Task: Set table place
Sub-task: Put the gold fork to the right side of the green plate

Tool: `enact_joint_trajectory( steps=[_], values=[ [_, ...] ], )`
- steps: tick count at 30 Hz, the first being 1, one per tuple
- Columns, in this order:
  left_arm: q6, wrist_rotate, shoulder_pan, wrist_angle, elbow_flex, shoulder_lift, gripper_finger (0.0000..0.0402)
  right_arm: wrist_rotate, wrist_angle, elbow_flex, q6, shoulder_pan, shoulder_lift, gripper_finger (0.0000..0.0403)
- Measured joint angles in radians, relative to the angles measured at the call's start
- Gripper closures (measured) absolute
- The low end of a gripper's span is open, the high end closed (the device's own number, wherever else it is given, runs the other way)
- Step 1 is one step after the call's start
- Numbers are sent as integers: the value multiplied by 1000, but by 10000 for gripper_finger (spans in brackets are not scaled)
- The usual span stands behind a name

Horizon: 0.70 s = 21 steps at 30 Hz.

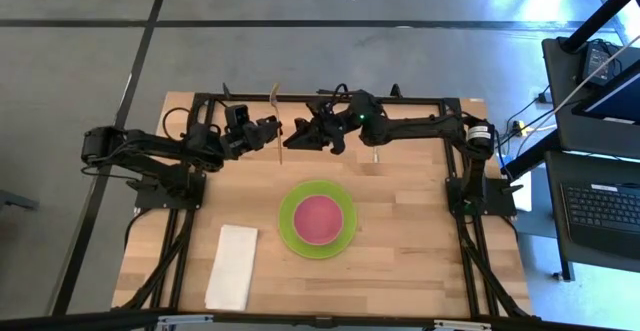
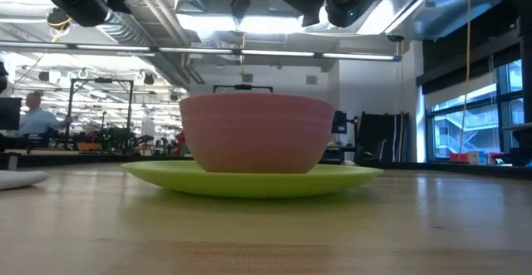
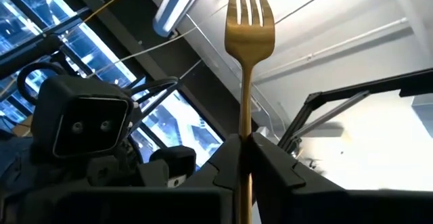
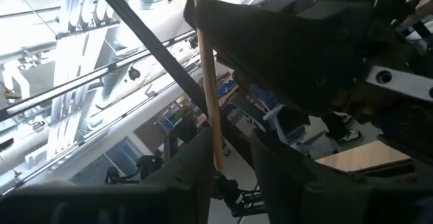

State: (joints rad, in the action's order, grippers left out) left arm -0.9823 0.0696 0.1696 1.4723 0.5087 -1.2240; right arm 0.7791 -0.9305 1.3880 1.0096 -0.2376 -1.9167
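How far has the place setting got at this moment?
Done: the pink bowl sits on the green plate, and the napkin lies to the plate's left. In hand: the left gripper grips the gold fork, with the right gripper close to its handle, mid-handover. Left: laying the fork and the spoon by the plate.

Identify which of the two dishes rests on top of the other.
The pink bowl: smaller, it sits centred on the lime-green plate, which lies flat on the table.

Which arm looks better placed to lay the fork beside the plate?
Probably left: the left end effector is clamped on the gold fork; the right end effector is only near its handle, fingers apart.
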Motion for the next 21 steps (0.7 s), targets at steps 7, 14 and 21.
enact_joint_trajectory(
  steps=[7, 14, 21],
  values=[
    [18, 0, 0, 0, 0, 0, 384, -25, 11, 0, -22, 23, 0, 299],
    [18, 0, 0, 2, 1, 1, 389, -30, 39, 78, -53, 25, 0, 299],
    [26, 0, 0, -1, 1, 0, 374, -30, 247, 167, -141, 26, 2, 299]
  ],
)
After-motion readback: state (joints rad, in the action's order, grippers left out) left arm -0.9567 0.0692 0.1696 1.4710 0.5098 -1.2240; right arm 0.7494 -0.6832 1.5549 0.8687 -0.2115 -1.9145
